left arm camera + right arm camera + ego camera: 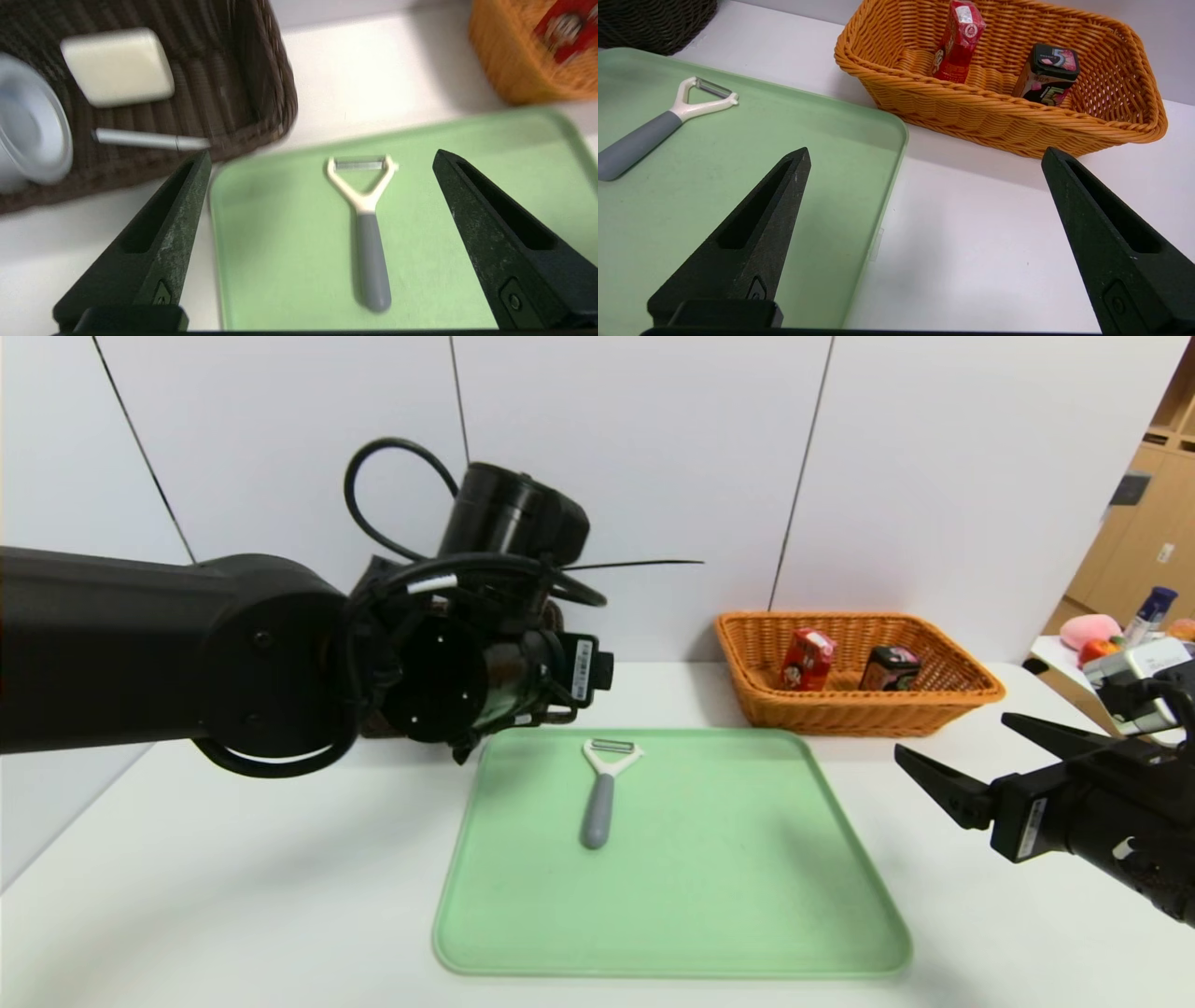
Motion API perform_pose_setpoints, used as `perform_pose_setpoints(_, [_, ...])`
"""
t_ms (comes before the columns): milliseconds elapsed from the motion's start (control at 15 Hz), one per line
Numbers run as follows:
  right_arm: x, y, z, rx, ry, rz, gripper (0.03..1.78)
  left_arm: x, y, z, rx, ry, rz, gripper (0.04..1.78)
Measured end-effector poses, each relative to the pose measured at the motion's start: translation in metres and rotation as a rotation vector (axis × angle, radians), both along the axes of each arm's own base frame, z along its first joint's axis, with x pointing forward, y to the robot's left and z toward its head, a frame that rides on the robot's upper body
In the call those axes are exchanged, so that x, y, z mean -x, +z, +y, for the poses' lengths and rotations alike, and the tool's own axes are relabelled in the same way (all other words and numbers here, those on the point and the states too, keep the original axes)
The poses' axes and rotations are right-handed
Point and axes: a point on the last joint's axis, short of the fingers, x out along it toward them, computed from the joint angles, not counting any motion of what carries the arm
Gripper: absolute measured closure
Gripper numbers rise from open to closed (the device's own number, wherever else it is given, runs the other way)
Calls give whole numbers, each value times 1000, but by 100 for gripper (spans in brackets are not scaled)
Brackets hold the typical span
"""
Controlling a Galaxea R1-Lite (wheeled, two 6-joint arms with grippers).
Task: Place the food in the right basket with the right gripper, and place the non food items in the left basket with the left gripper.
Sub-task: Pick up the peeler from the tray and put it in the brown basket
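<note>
White table, peeler [602, 791] on green tray [747, 896], left wrist alone shows pen [149, 139] in brown basket [261, 93], both jaws wide.

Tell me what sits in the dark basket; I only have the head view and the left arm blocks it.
Observer: The left wrist view shows a white rounded block, a thin pen and a white round case inside the dark brown basket.
Operator: Is the left gripper holding anything?
Observer: No, the left gripper is open and empty, facing the peeler on the green tray.
Operator: And the right gripper?
Observer: The right gripper is open and empty beside the tray.
</note>
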Motion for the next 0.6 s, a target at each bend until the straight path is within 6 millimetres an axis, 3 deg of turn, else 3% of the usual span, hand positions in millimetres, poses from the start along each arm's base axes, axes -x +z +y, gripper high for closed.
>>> perform_pose_setpoints(267, [1, -3, 0, 10, 1, 9, 10, 3, -36, -25, 3, 9, 108, 14])
perform_pose_setpoints(600, [2, -5, -1, 9, 0, 17, 10, -7, -77, -43, -26, 48, 188, 13])
